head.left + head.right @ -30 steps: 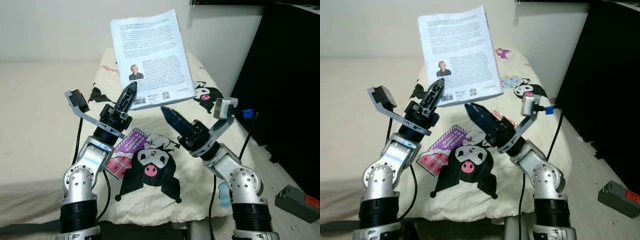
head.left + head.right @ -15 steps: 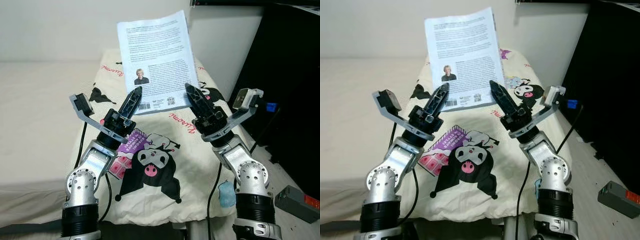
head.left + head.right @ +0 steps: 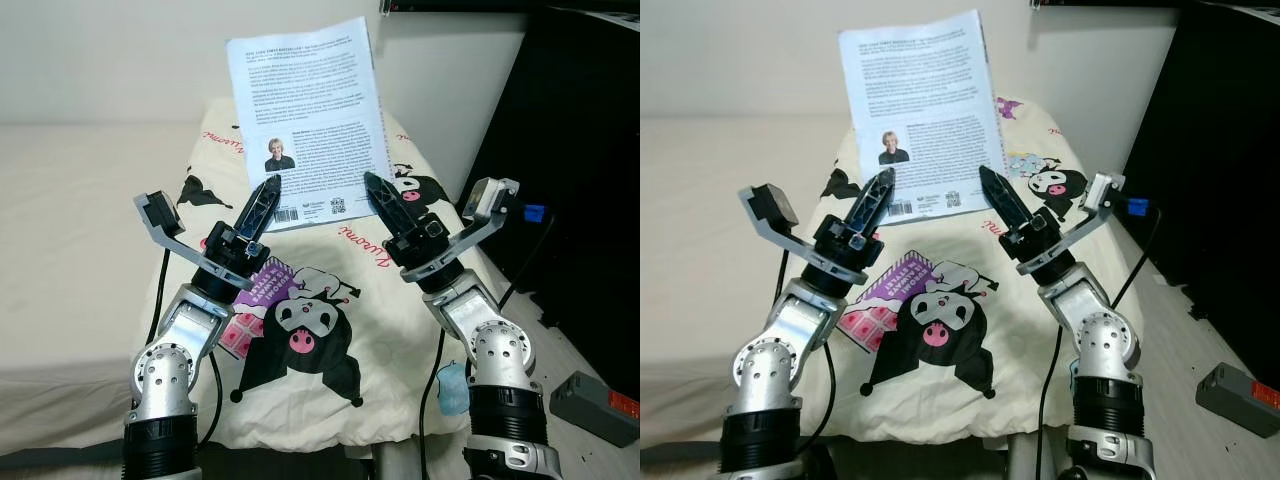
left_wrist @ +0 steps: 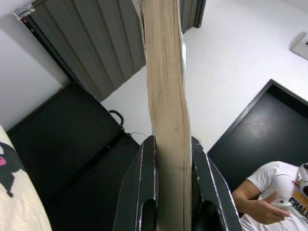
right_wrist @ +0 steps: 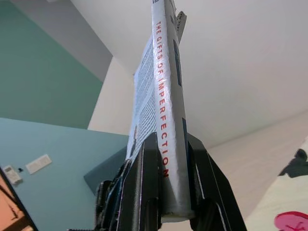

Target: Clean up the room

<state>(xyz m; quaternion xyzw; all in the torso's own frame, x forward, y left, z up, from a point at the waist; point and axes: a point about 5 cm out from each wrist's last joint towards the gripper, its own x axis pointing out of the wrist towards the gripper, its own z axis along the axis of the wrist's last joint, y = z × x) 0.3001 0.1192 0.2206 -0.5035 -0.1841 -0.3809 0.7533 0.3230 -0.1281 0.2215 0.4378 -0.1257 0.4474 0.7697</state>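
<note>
Both grippers clamp the book (image 3: 305,110) upright above the pillow (image 3: 390,330): left gripper (image 3: 263,200) at its lower left corner, right gripper (image 3: 380,200) at its lower right. It's lifted but not yet put away; a purple print on the cloth lies beneath the left gripper.

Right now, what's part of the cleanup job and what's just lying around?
In the job:
book, held upright over the bed
left gripper, shut on its lower left corner
right gripper, shut on its lower right corner

Lying about:
cartoon blanket
purple print on it
grey box on the floor
</note>
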